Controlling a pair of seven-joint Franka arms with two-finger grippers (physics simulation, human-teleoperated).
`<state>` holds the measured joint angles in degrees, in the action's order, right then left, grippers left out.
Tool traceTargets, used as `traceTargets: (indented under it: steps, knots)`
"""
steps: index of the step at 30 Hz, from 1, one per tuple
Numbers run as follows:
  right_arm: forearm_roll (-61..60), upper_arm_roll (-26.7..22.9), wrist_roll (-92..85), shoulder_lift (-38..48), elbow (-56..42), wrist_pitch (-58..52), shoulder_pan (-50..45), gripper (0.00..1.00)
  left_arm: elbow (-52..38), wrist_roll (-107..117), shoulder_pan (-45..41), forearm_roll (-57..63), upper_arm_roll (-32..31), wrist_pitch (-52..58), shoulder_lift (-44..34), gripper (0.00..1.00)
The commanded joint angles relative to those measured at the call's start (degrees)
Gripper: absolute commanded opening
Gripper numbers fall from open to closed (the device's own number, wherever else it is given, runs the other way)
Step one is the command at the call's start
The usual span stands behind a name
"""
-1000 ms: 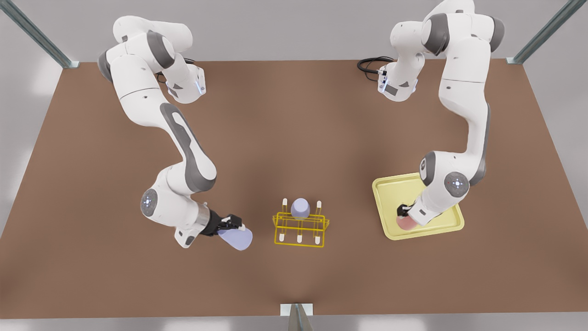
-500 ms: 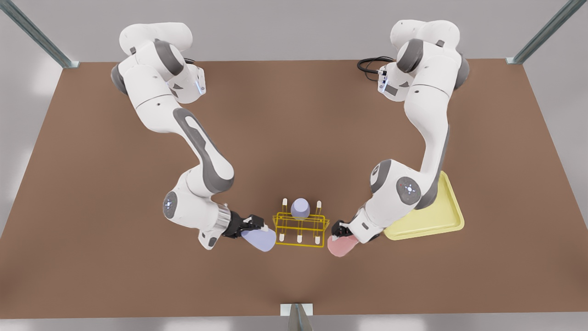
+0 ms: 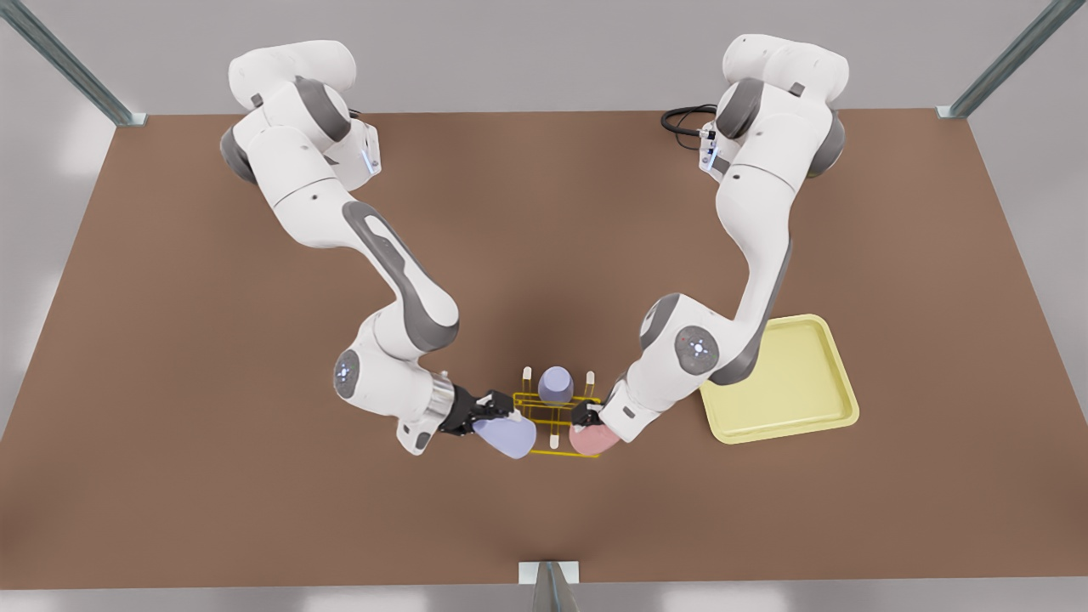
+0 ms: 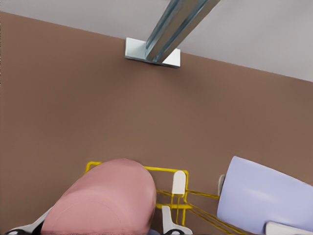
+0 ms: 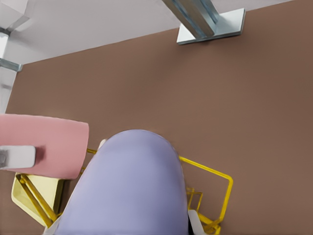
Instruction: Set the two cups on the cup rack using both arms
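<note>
My left gripper (image 3: 587, 420), on the arm at the front view's right, is shut on the soft pink cup (image 3: 594, 440) (image 4: 105, 200). The cup is tilted over the near right corner of the yellow cup rack (image 3: 562, 453) (image 4: 166, 170). My right gripper (image 3: 490, 413), on the arm at the front view's left, is shut on a pale lavender cup (image 3: 508, 438) (image 5: 129, 186). That cup is tilted over the rack's near left corner. A third lavender cup (image 3: 555, 384) sits upside down on a far-row peg. A white-tipped peg (image 4: 179, 182) stands free between the two held cups.
A pale yellow square tray (image 3: 795, 382) lies on the brown table (image 3: 255, 476) at the front view's right of the rack. A metal post and its base plate (image 3: 549, 578) stand at the table's near edge. A black cable (image 3: 684, 119) loops at the far side.
Both arms swung inward to the rack. The left gripper lifted the pink cup off the tray to the rack's right corner; the right gripper carried the lavender cup to the left corner.
</note>
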<state>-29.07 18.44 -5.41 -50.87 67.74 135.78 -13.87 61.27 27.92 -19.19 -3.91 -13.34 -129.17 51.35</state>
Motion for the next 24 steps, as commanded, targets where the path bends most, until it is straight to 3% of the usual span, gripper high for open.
traceTargets:
  steps: [1, 4, 5, 10, 13, 15, 16, 17, 19, 22, 24]
  knots:
    - [0.33, 0.02, 1.10, -0.11, -0.33, 0.54, -0.28, 0.78, -0.01, 10.40, -0.05, 0.83, -0.02, -0.12, -0.02, 1.00]
    - [0.42, 0.02, 1.02, -0.55, -0.60, 0.54, -0.37, 0.87, -0.10, 10.57, -0.32, 0.83, -0.02, -0.03, -0.37, 1.00]
    - [0.42, 0.02, 1.02, -0.90, -0.60, 0.54, -0.63, 1.00, -0.10, 10.66, -0.32, 0.83, -0.02, 0.67, -0.90, 1.00]
    - [0.42, 0.02, 1.10, -1.60, -2.09, 0.98, -1.60, 1.00, -5.28, 8.38, 10.93, 3.99, 2.00, 27.56, -12.05, 1.00]
    - [0.42, -0.07, 2.51, -1.60, -3.50, 0.02, -1.60, 1.00, -5.28, -9.64, 13.39, 11.91, 1.83, 46.02, -16.27, 1.00]
    - [0.42, -0.16, 2.95, -1.51, -4.11, -0.60, -1.60, 1.00, 19.44, -16.67, 14.09, 11.21, 2.62, 38.24, -34.51, 1.00]
    - [0.68, -0.42, 3.92, -0.46, -5.08, -4.54, -1.25, 1.00, 22.76, -16.76, 12.88, 10.59, 2.62, 43.87, -37.99, 1.00]
    - [1.38, -1.39, 3.83, 2.08, -4.64, -8.93, -0.11, 1.00, 20.30, -16.50, 12.78, 10.41, 2.45, 51.03, -36.67, 1.00]
    - [14.02, -9.29, 3.13, 6.84, -4.55, -24.23, 1.65, 1.00, 20.12, -12.19, 12.95, 8.84, 2.45, 52.09, -36.67, 1.00]
    - [43.21, -9.56, 2.86, 11.14, -3.85, -49.37, 9.38, 1.00, 20.12, -12.28, 13.04, 3.74, 2.01, 55.69, -37.02, 1.00]
    - [48.23, -9.74, -4.16, 11.76, -4.29, -52.37, 14.57, 1.00, 19.68, -12.19, 12.78, 2.06, 1.92, 57.45, -37.28, 1.00]
